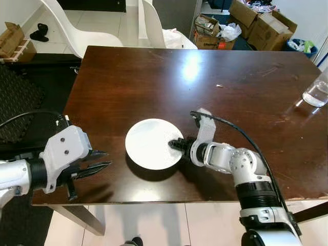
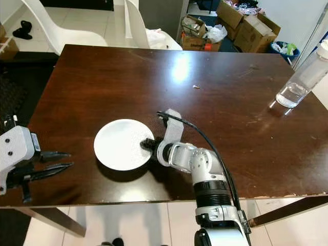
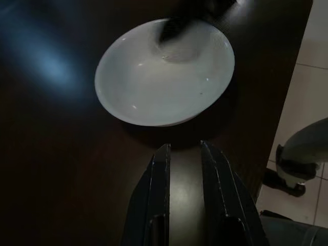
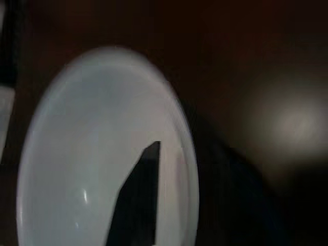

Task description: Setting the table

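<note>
Plate (image 1: 151, 143): round, plain white, shallow; right claw (image 1: 176, 145) gripping rim.

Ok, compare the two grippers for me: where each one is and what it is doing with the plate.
The right gripper sits at the white plate's right edge, one black finger over the plate's inside as the right wrist view shows; the left gripper hangs apart from the plate, off to its left, near the table's front edge. The left gripper's fingers are slightly parted and empty; whether the right one grips the rim cannot be told. Both point toward the plate.
</note>
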`<state>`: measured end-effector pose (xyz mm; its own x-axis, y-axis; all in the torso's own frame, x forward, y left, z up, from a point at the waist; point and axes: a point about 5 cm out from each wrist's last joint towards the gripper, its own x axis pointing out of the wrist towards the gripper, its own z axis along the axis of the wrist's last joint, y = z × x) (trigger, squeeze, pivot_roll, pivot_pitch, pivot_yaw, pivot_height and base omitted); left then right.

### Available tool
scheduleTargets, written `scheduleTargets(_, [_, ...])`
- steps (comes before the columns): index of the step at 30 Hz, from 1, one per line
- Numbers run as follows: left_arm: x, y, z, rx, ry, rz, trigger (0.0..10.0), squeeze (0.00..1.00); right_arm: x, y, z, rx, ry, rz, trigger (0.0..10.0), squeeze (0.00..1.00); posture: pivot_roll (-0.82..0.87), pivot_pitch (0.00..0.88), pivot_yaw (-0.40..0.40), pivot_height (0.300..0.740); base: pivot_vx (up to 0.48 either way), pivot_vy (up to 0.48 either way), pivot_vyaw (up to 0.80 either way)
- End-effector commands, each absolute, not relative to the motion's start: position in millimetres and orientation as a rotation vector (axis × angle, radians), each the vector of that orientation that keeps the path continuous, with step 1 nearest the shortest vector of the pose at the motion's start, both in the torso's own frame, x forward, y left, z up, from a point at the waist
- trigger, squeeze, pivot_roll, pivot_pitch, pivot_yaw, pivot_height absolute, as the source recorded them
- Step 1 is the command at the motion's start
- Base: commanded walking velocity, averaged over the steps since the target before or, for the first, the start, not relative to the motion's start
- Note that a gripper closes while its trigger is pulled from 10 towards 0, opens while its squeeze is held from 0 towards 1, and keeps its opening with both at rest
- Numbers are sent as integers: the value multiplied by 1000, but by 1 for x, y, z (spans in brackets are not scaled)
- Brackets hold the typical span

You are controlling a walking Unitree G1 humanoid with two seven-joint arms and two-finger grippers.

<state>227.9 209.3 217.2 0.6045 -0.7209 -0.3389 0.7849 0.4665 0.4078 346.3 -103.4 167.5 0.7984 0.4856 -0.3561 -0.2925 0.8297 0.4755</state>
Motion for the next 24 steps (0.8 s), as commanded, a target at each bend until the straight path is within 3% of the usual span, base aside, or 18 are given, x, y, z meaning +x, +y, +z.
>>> scheduleTargets(1, [224, 204, 213, 545, 131, -949, 10000, 0, 348, -114, 177, 346, 383, 395, 10000, 0, 33, 120, 8, 740, 0, 0, 0])
scheduleTargets(6, [225, 203, 209, 512, 127, -926, 10000, 0, 335, -122, 190, 328, 268, 378, 10000, 0, 30, 114, 16, 740, 0, 0, 0])
scheduleTargets(12, [224, 199, 202, 426, 112, -873, 10000, 0, 297, -124, 215, 150, -61, 288, 10000, 0, 20, 105, 27, 740, 0, 0, 0])
scheduleTargets(19, [246, 183, 173, 96, 65, -484, 10000, 0, 266, -115, 199, 83, -239, 107, 10000, 0, 0, 97, 49, 740, 0, 0, 0])
scheduleTargets(23, [244, 179, 156, 62, 78, -343, 10000, 0, 262, -115, 198, 37, -299, 86, 10000, 0, -6, 95, 54, 740, 0, 0, 0])
scheduleTargets(24, [241, 183, 145, 38, 103, -234, 10000, 0, 257, -114, 197, -44, -342, 102, 10000, 0, -6, 95, 54, 740, 0, 0, 0])
